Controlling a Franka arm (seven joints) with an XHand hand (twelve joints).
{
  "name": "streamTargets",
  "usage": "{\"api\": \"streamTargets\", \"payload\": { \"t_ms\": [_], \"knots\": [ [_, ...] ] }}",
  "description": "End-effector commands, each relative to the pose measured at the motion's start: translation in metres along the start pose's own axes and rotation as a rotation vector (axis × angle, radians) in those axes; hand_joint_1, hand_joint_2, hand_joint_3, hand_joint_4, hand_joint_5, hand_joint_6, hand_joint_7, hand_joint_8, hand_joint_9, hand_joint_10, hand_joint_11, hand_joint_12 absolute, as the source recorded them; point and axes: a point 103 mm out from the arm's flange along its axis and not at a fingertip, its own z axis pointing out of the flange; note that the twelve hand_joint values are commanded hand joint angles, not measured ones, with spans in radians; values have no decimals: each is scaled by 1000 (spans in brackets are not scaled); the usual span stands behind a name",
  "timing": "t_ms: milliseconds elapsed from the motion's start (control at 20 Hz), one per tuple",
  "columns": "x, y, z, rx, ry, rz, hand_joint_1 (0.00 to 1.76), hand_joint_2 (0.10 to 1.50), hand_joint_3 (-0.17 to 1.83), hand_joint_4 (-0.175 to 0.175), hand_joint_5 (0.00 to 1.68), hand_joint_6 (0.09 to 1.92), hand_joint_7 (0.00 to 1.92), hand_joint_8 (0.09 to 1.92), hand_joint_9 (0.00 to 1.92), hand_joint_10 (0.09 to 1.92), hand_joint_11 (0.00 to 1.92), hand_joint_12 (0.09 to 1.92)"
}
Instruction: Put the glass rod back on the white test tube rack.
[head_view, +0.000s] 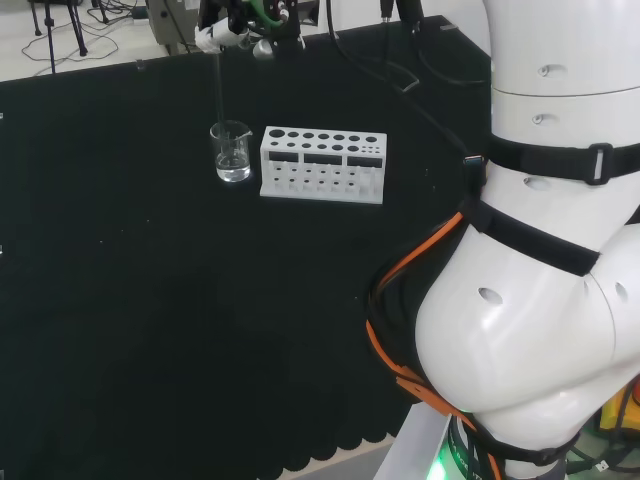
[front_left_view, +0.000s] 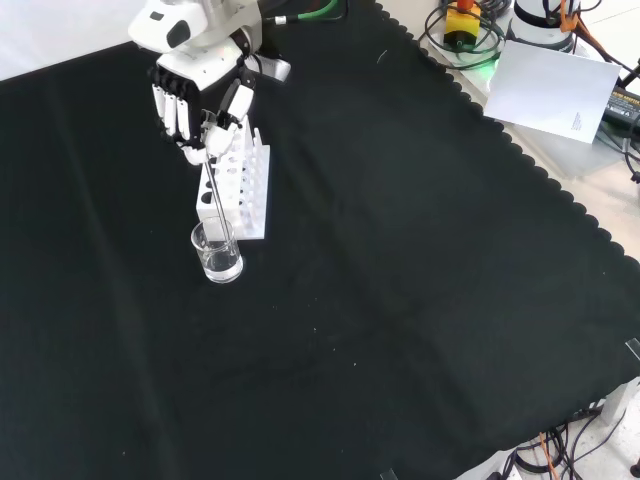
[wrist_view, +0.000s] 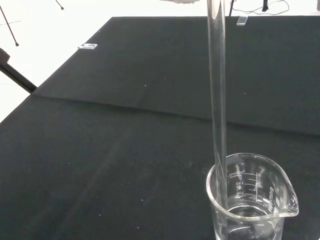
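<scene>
The glass rod (head_view: 220, 90) stands nearly upright, its lower end inside a small clear beaker (head_view: 231, 152). The hand (front_left_view: 200, 100) is above the beaker, fingers and thumb curled on the rod's top end. In the front view the rod (front_left_view: 215, 190) runs from the hand down into the beaker (front_left_view: 217, 253). The white test tube rack (head_view: 322, 165) stands on the cloth just right of the beaker in the head view, and its holes look empty. In the front view the rack (front_left_view: 245, 185) lies just behind the beaker, under the hand. The wrist view shows the rod (wrist_view: 216, 90) dipping into the beaker (wrist_view: 250, 200).
The arm's white links (head_view: 540, 250) stand large at the right of the head view. A white sheet (front_left_view: 555, 85) and cables lie beyond the cloth's scalloped edge at the front view's top right. Black cloth (front_left_view: 400, 300) stretches bare around the beaker and rack.
</scene>
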Motion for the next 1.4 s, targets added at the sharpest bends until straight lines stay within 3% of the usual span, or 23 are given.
{"api": "streamTargets", "payload": {
  "t_ms": [50, 400, 900, 1400],
  "knots": [
    [3, -2, -2, -9, -4, -7, 1310, 1099, -175, -175, 1340, 87, 1215, 949, 1720, 692, 1304, 820],
    [-7, -6, -14, -28, 11, 11, 1310, 1100, -175, -175, 1340, 87, 1214, 949, 1719, 693, 1303, 821],
    [-14, -23, -52, -86, 5, 39, 1310, 1100, -175, -175, 1340, 87, 1214, 950, 1719, 693, 1303, 821],
    [-48, -38, -72, -114, -5, 104, 1310, 1100, -175, -175, 1340, 87, 1214, 951, 1718, 694, 1303, 822]
  ]
}}
